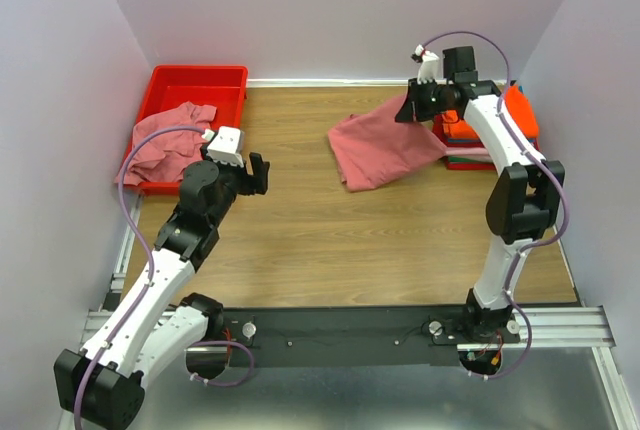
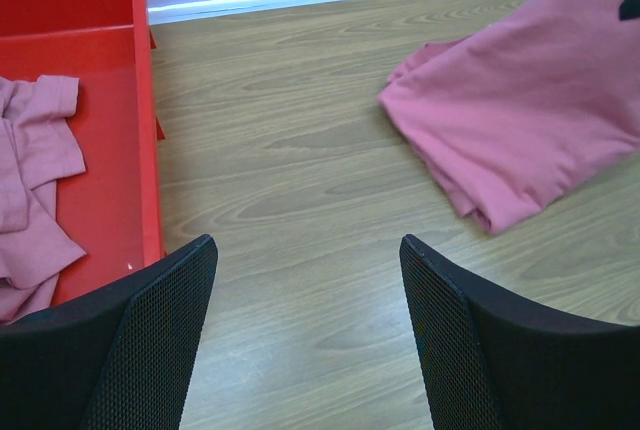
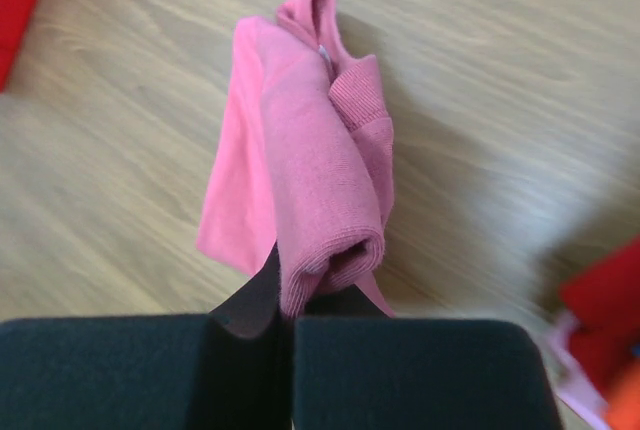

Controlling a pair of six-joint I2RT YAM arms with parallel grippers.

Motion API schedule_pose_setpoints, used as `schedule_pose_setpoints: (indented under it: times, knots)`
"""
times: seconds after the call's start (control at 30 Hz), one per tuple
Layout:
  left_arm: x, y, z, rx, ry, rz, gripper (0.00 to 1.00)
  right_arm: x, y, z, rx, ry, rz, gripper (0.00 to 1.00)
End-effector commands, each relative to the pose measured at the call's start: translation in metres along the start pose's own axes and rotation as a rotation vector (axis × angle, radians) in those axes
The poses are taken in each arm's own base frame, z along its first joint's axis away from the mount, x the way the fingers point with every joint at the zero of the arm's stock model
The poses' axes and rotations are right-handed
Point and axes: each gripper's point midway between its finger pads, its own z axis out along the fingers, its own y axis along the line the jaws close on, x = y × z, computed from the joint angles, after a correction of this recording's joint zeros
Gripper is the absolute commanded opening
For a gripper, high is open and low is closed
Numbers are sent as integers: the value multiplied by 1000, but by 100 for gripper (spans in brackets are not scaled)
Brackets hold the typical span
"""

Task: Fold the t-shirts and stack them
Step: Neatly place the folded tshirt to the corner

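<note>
Gripper status, right arm: my right gripper [image 3: 288,322] has its jaws together, clamped on a rolled, bunched edge of the rose-pink t-shirt [image 1: 385,147]. The clamped edge is raised off the bench [image 1: 350,240] at the far right. From there the cloth slopes down and to the left, and its lower part lies folded on the wood near the middle of the far half.

Gripper status, left arm: my left gripper [image 2: 305,245] has its jaws apart with nothing between them. It hangs above bare wood, just beside the red bin [image 1: 195,80] and well apart from the clamped shirt.

A second pink t-shirt [image 1: 165,140] lies crumpled in the bin, draped over its left wall.

A stack of folded t-shirts [image 1: 520,110], orange on top, sits at the right edge of the bench, partly hidden behind my right arm.
</note>
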Motion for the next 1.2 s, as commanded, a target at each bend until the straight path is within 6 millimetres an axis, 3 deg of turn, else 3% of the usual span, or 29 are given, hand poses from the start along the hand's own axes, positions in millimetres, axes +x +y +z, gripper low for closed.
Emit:
schedule_pose_setpoints:
  times: [0.0, 0.5, 1.17]
  knots:
    - [-3, -1, -2, 12, -19, 16, 81, -15, -17, -31, 157, 0, -77, 0]
    - [-4, -2, -2, 18, -21, 17, 81, -98, -42, -103, 484, -174, -230, 0]
    - [-1, -3, 1, 24, -15, 21, 81, -142, -45, -168, 669, -291, -312, 0]
